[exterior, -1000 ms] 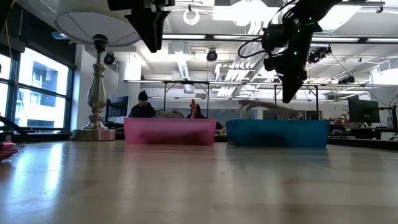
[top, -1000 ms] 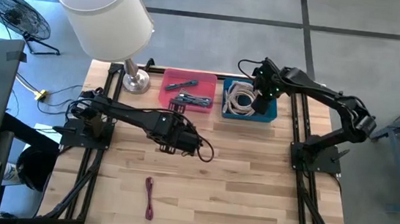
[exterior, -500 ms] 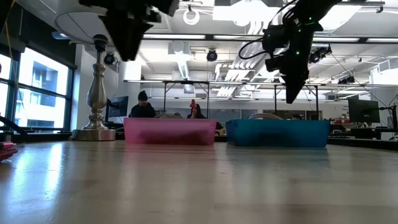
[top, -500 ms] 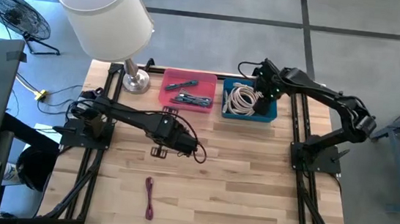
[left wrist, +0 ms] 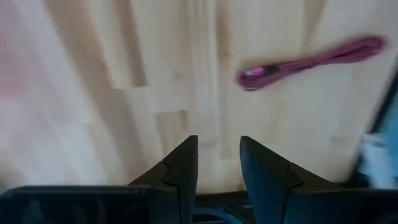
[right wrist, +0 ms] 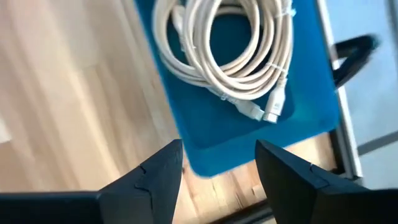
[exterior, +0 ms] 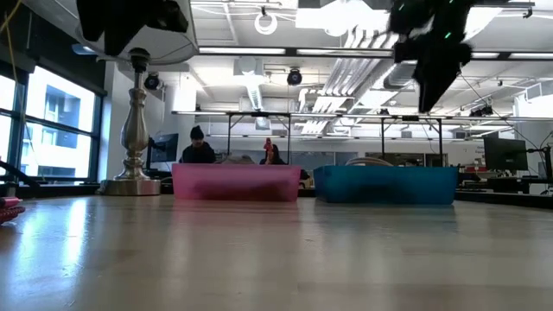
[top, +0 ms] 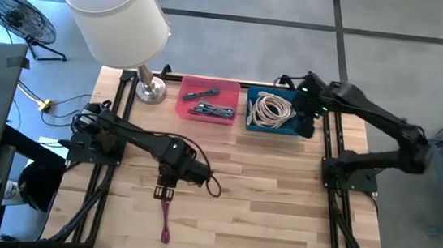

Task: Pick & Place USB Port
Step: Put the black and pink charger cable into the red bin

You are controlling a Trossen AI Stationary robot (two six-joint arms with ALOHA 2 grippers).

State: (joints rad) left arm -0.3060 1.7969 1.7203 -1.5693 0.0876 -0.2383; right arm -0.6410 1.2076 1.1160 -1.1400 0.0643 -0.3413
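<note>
I've swung the left tool point(top: 163, 192), part open and empty, toward the purple cable point(top: 166, 219), while the right tool point(right wrist: 217, 163), open and empty, backs off the blue bin point(top: 298, 130), its white cable point(top: 272, 109) delivered.

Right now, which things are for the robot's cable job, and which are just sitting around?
For the job:
- purple cable
- left hand above it, open
- right hand, open
- white cable coil
- blue bin
- pink bin

Just sitting around:
- lamp
- fan

Open-plan lab; ceiling ducts point(exterior: 346, 86); workbenches point(exterior: 328, 117); seated people point(exterior: 199, 147)
</note>
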